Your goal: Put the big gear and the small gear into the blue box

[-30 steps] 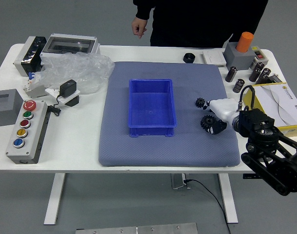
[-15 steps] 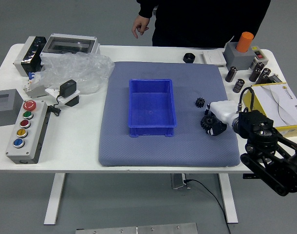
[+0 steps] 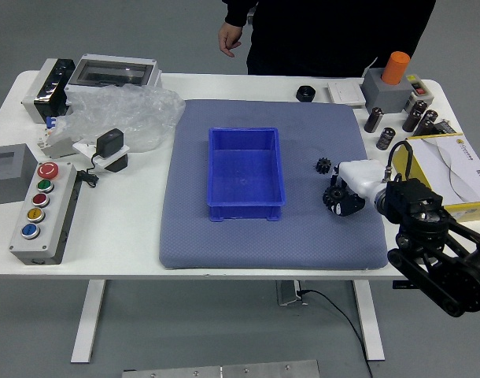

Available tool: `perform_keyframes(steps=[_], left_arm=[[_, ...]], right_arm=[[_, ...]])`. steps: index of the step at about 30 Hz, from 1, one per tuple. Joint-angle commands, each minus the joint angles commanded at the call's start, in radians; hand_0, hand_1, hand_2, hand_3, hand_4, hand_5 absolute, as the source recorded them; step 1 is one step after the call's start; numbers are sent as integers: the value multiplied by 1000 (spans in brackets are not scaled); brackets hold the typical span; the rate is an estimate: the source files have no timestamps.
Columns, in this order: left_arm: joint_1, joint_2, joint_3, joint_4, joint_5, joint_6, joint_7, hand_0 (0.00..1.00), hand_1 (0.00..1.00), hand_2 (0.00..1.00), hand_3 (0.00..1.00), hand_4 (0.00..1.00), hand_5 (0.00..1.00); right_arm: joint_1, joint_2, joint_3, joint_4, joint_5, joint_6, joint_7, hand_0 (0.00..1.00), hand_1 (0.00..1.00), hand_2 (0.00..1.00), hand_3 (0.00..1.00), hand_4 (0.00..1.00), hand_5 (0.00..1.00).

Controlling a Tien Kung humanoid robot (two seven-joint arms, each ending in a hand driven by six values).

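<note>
Right arm reaches in from the right side, over the blue-grey mat (image 3: 224,256). Its right hand (image 3: 360,181), white with black ends, is at the big gear (image 3: 331,196), covering part of it. Whether the hand is closed on that gear or only set about it, we cannot tell; nor can we judge any gap beneath.

The small gear (image 3: 323,165) lies on the mat, just beside the hand and a little farther from us than the big gear. Both gears, 2 in all, are outside the blue box (image 3: 244,181), to its right. The box sits upright on the mat, left of the hand.

At the far side we note 1 person in black (image 3: 334,35), 1 bare hand (image 3: 230,38) hanging beyond the edge of the white table (image 3: 130,252), touching nothing we can see.

To our left: a grey control box (image 3: 55,224) with 5 coloured buttons, and crumpled clear plastic (image 3: 134,110) behind it. At far right: an orange cylinder (image 3: 396,68) upright on a grey block (image 3: 385,93).
</note>
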Motion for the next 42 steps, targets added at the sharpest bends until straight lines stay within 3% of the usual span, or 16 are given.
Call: perform_keyframes(steps=[16,34,38,39,42], left_arm=[[1,2,1,0,0,0,0,847,818,826,859,744,300],[0,4,-3,0,3,0,-1,847,818,827,859,745,300],[1,5,-2,0,1,0,0,847,818,827,859,745,300],[1,5,-2,0,1,0,0,847,818,825,859,745,300],[1,5,-2,0,1,0,0,847,818,825,859,745,300]], right_arm=[[7,-7,27,28,-4,-12,-5,624,476,458,523,831,94],[34,-30,68,143,-1,27,-43,622,481,460,540,810,98],[36,-34,78,167,3,56,-61,622,481,460,540,810,98],[36,-35,82,173,7,70,-69,632,521,533,612,733,353],[37,-36,90,185,18,108,-90,632,521,533,612,733,353]])
